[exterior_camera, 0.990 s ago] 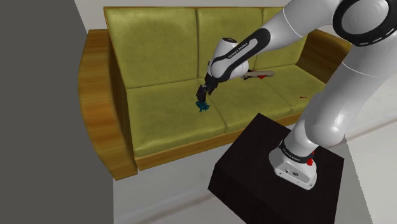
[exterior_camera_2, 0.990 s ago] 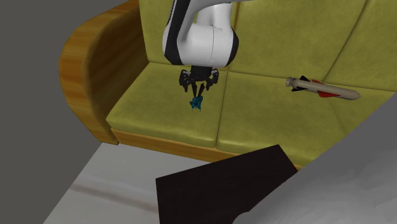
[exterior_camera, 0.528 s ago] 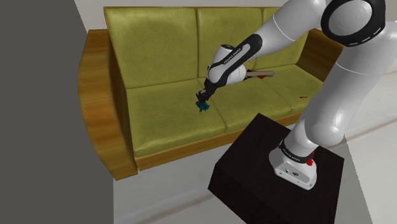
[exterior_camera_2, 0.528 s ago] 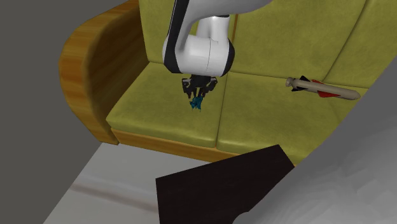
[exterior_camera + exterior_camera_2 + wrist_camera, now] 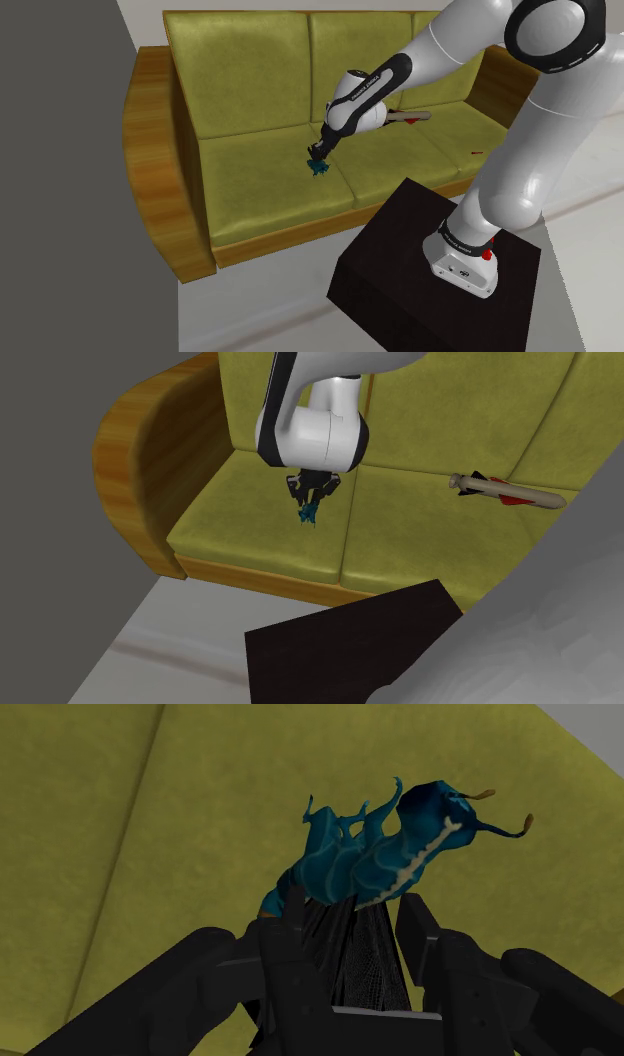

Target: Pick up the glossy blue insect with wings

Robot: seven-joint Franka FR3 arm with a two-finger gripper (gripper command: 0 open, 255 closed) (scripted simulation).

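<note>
The blue insect (image 5: 318,166) lies on the seat of an olive-green sofa (image 5: 250,190) with wooden arms. In the shoulder view it sits on the seat cushion at the 9 o'clock end, close to the seam with the middle cushion. The white arm (image 5: 520,150) reaches from the black stand (image 5: 400,270) toward 10 o'clock. Its jaws come down onto the insect from the 1 o'clock side.

In the second exterior view the arm's wrist (image 5: 310,432) hangs over the sofa (image 5: 230,522). The insect (image 5: 307,513) sits just below the wrist at 6 o'clock, with the black fingers around its upper part. A beige dart-like thing (image 5: 505,492) with red and black fins lies well apart, toward 3 o'clock on the next cushion. The stand (image 5: 340,652) fills the lower edge at 6 o'clock.

In the wrist view the jaws are drawn in narrow. The two fingers (image 5: 285,944) press from either side on the dark, net-patterned wings, so they have hold of the insect (image 5: 380,854). Its glossy blue body, marked with a pale stripe, stands out past the fingertips. Two thin orange-tipped feelers curl off its head toward 2 o'clock. Green cushion lies behind it.

In the shoulder view the dart-like thing (image 5: 405,119) rests at 2 o'clock from the insect, partly behind the arm.
</note>
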